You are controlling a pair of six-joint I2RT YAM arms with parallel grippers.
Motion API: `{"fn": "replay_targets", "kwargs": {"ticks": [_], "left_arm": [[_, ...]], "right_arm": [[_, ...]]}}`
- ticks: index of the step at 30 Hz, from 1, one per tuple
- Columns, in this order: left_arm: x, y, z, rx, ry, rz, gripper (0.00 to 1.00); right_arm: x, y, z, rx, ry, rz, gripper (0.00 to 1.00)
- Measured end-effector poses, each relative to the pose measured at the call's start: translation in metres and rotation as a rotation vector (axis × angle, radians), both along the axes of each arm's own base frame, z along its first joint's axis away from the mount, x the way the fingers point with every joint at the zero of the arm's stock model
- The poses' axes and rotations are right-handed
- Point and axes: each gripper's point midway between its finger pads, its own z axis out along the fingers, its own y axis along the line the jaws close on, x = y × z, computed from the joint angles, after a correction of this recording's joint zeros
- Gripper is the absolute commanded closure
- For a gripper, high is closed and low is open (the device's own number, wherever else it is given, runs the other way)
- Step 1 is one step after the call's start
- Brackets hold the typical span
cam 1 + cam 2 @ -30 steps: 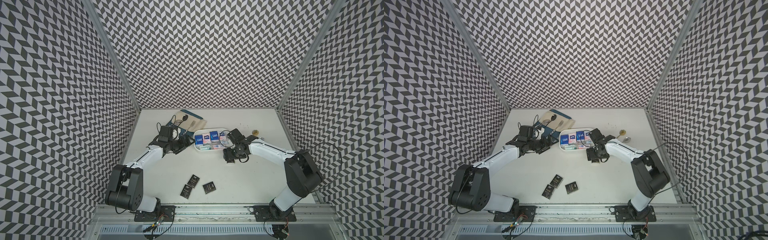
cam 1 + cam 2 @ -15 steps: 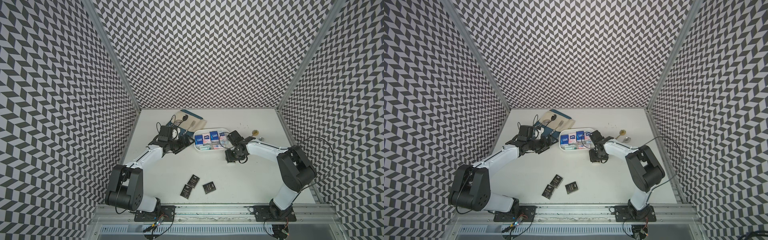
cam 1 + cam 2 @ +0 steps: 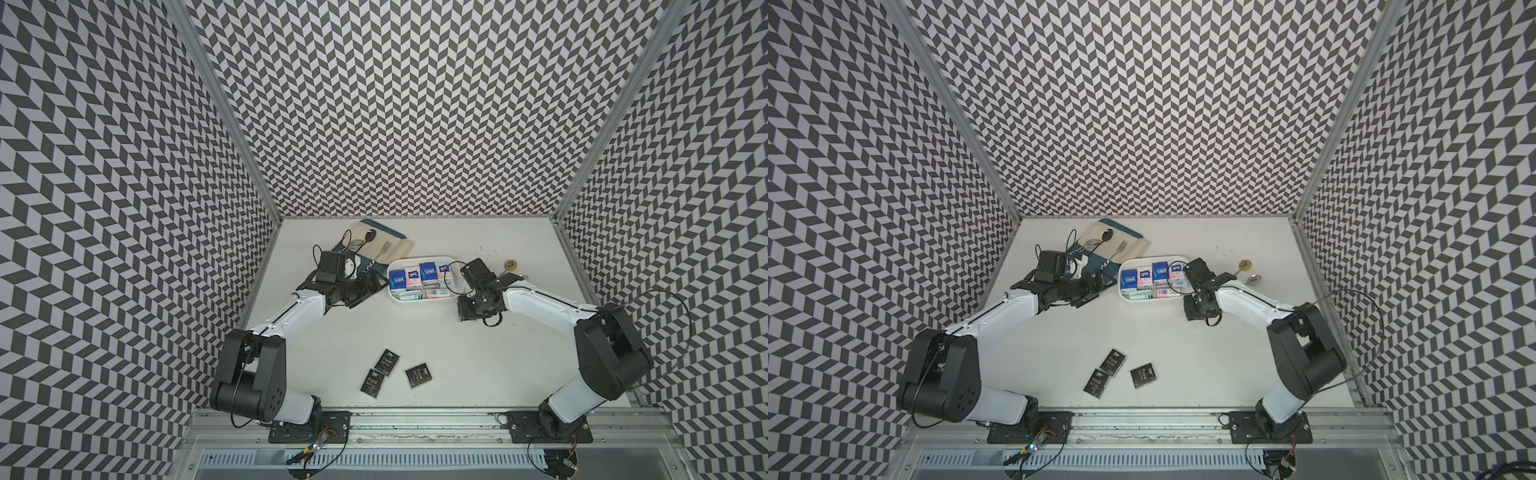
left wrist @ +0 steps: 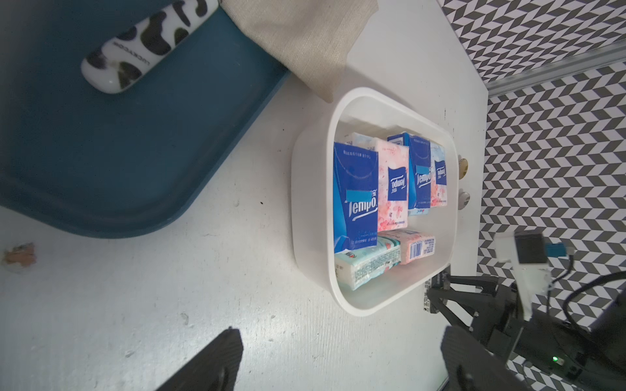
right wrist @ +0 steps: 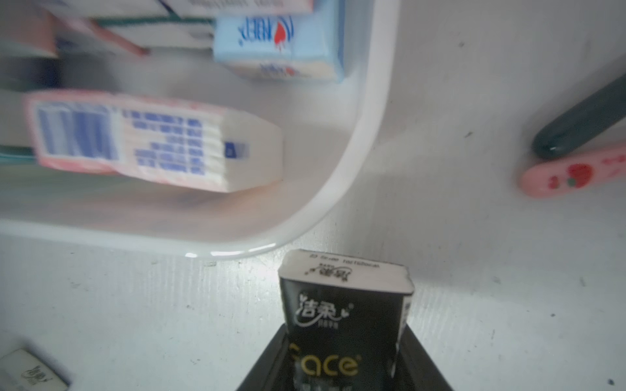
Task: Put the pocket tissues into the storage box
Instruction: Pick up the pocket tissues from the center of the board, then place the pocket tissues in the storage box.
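Note:
The white storage box point(image 3: 390, 286) point(image 3: 1121, 291) point(image 4: 296, 203) point(image 5: 355, 162) holds several blue, pink and teal pocket tissues point(image 3: 427, 272) point(image 4: 355, 189). My right gripper point(image 3: 468, 316) point(image 3: 1196, 313) point(image 5: 342, 355) sits at the box's front right corner, outside the rim. It is shut on a black "Face" packet point(image 5: 342, 304), a finger against each side. Three more black packets point(image 3: 386, 361) point(image 3: 1115, 362) lie near the table's front edge. My left gripper point(image 3: 372, 284) point(image 3: 1100, 286) point(image 4: 342, 338) stands open over bare table beside the box's left wall.
A blue tray point(image 3: 345, 249) point(image 4: 135, 162) with beige cloth and cutlery lies behind the left gripper, touching the box's back left corner. A cow-patterned piece point(image 4: 145, 44) rests on it. Spoons point(image 3: 511, 264) with pink and dark handles point(image 5: 572, 176) lie right of the box.
The right gripper's jaws have closed in on the black packet, and that arm's elbow has shifted. The left arm has not moved.

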Motion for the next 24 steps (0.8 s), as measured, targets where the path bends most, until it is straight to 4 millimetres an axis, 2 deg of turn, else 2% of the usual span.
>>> {"fn": "replay_targets", "kwargs": {"ticks": [3, 10, 13, 15, 18, 24], "left_arm": [[0.000, 0.000, -0.001, 0.001, 0.003, 0.000, 0.03], [0.002, 0.000, 0.002, 0.003, 0.000, 0.004, 0.03], [0.002, 0.001, 0.001, 0.006, 0.002, 0.005, 0.03], [0.001, 0.001, 0.001, 0.008, 0.005, 0.006, 0.03], [0.000, 0.002, 0.000, 0.012, 0.012, 0.008, 0.03], [-0.001, 0.003, 0.000, 0.018, 0.014, 0.013, 0.03]], "right_arm": [[0.008, -0.002, 0.022, 0.011, -0.047, -0.012, 0.54], [0.049, 0.010, 0.079, 0.058, -0.216, -0.030, 0.54], [0.066, 0.016, 0.093, 0.085, -0.290, -0.039, 0.54], [0.074, 0.020, 0.093, 0.096, -0.317, -0.042, 0.54], [0.085, 0.027, 0.084, 0.107, -0.324, -0.040, 0.54], [0.089, 0.041, 0.058, 0.155, -0.275, -0.030, 0.53]]}}
